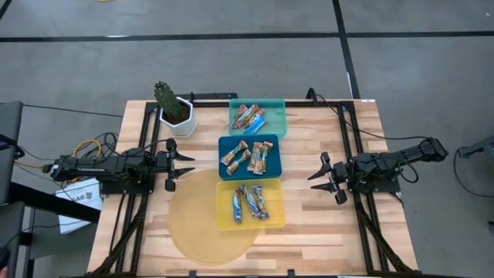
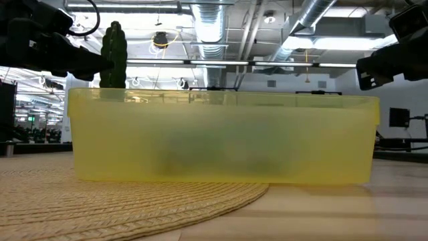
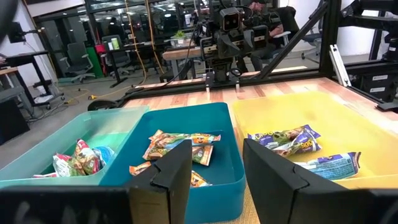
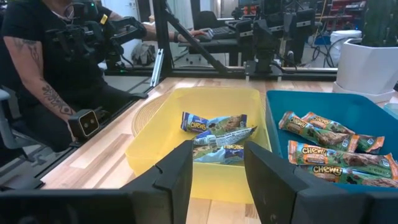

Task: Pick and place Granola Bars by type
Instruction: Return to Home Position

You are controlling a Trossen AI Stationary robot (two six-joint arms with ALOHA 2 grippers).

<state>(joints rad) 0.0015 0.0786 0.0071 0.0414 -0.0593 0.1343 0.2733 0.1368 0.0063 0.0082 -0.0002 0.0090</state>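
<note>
- The granola bars are all in trays down the middle of the table: the red-multicolour bars (image 1: pixel 248 118) lie in the teal tray (image 1: pixel 276 120), at the far end.
- The tan-brown bars (image 1: pixel 247 157) lie in a loose heap in the blue tray (image 1: pixel 231 173), which sits next in line.
- The blue-white bars (image 1: pixel 248 203) lie in the yellow tray (image 1: pixel 275 210), which is last in the row and sits partly on a round woven mat (image 1: pixel 197 228).
- The three trays sit side by side, touching or very nearly so.
- The left gripper (image 1: pixel 185 165) hangs just off the blue tray's left side. Its fingers are partly open with nothing between them.
- The right gripper (image 1: pixel 317 172) faces the trays from the other side, a little farther off. It is also partly open and empty.
- A cactus in a white pot (image 1: pixel 175 110) stands beside the teal tray.
- A person in a black shirt (image 4: pixel 46 62) sits beyond the table edge.
</note>
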